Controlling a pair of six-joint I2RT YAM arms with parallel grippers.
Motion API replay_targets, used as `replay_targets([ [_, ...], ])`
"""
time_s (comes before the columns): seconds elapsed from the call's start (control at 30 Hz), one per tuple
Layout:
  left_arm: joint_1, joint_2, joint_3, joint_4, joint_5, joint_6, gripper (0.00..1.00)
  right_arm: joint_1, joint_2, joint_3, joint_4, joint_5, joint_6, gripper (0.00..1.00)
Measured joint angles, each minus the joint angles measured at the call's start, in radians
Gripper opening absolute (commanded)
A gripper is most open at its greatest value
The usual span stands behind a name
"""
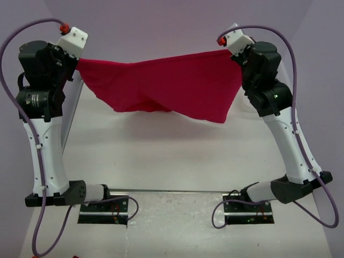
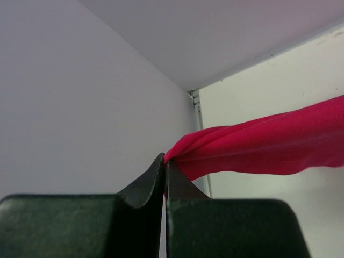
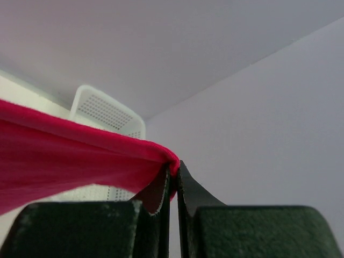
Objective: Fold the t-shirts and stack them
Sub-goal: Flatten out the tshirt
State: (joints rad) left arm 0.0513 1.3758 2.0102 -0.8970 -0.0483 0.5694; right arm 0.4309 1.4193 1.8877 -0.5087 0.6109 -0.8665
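Observation:
A bright red t-shirt point(image 1: 172, 86) hangs in the air, stretched between my two raised grippers above the white table. My left gripper point(image 1: 77, 60) is shut on its left end; in the left wrist view point(image 2: 165, 158) the cloth point(image 2: 269, 145) runs out to the right from the closed tips. My right gripper point(image 1: 232, 54) is shut on its right end; in the right wrist view point(image 3: 174, 167) the cloth point(image 3: 75, 161) drapes away to the left. The shirt sags in the middle and its lower edge hangs free. No neck label shows.
A white plastic mesh basket point(image 3: 107, 115) stands behind the cloth in the right wrist view. The white table point(image 1: 161, 156) lies under the shirt. Walls enclose the back and both sides. The arm bases point(image 1: 102, 201) sit at the near edge.

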Motion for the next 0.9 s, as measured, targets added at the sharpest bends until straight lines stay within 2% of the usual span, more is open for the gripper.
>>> replay_targets([
  [0.33,0.0,-0.075,0.183,0.004,-0.013,-0.009,0.0,0.003,-0.145,-0.019,-0.064,0.084,-0.025,0.0],
  [0.63,-0.001,-0.194,0.242,-0.003,-0.042,-0.008,0.0,0.055,-0.32,-0.024,-0.075,0.17,-0.092,0.0],
  [0.9,0.008,-0.238,0.286,0.073,-0.2,0.027,0.0,0.068,-0.338,0.009,-0.113,0.298,-0.14,0.0],
])
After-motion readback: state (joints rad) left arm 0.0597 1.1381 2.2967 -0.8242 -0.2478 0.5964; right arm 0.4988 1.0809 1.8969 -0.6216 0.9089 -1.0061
